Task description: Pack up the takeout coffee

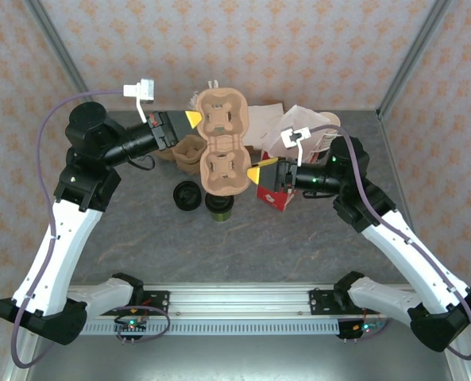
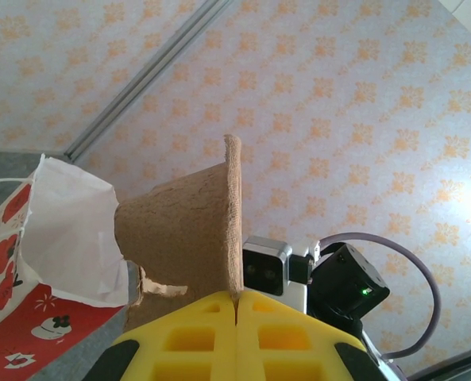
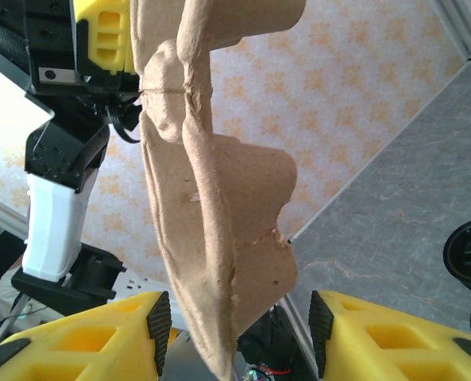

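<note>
Here, takeout coffee point(image 1: 219, 209), small dark green cup, black lid, upright

Pulp carrier point(image 3: 219, 222) — between parted tool point(image 3: 240, 325)

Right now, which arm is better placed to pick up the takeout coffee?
Right. The right fingers stand open astride the pulp cup carrier, clamping nothing; the left fingers are shut on the carrier, holding it up. The takeout coffee stands nearby below.
</note>
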Tool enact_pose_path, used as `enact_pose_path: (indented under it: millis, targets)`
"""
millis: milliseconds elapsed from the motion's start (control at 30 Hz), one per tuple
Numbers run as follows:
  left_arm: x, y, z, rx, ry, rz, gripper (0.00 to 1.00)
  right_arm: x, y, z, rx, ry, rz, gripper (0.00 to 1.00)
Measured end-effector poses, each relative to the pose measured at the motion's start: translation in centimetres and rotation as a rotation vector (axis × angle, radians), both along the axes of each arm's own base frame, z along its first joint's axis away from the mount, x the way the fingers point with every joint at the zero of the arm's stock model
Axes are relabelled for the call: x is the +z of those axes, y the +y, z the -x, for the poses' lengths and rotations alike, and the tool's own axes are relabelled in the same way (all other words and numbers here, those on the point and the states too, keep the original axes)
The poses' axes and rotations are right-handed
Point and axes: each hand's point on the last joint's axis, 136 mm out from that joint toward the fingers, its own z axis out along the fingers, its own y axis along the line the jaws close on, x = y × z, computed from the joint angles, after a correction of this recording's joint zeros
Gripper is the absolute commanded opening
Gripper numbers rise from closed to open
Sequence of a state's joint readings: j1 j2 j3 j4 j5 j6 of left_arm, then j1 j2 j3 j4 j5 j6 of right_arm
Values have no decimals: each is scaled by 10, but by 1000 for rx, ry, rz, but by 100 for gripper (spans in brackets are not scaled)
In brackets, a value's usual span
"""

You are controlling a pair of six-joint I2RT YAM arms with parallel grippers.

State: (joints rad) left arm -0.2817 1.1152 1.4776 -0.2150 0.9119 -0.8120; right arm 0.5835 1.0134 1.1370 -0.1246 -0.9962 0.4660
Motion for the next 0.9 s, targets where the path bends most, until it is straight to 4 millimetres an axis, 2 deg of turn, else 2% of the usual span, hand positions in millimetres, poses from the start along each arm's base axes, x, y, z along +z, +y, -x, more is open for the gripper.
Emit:
enact_pose_path:
  millis: [200,267,333,433,533,567,633,700,767,900]
  targets:
    - [0,-3,2,-10,-1,0,0,9,2,10,44,-34,-26,36]
    - [0,-4,1,-10,1,0,0,12,2,13,53,-47,-34,26]
    - [-1,-4,1,-10,2,-1,0,15,1,16,60,-57,-39,20]
    - [-1,-4,1,-10,2,-1,0,16,1,17,62,-69,-39,0]
    - [-1,-4,0,-10,1,-1,0,13,0,17,55,-64,-27,0]
    - [-1,-4,1,-10,2,-3,6,12,0,17,52,-61,-21,0]
    - [-4,-5,2,-11,-4,-23,40,11,-1,16,40,-57,-4,0]
    - [-5,-4,3,2,-17,-62,64,10,-3,16,26,-59,16,0]
    - [-6,-2,6,23,-46,-119,72,9,-7,16,6,-63,42,0]
    - [1,4,17,79,-161,-245,71,12,-17,18,-45,-72,98,0]
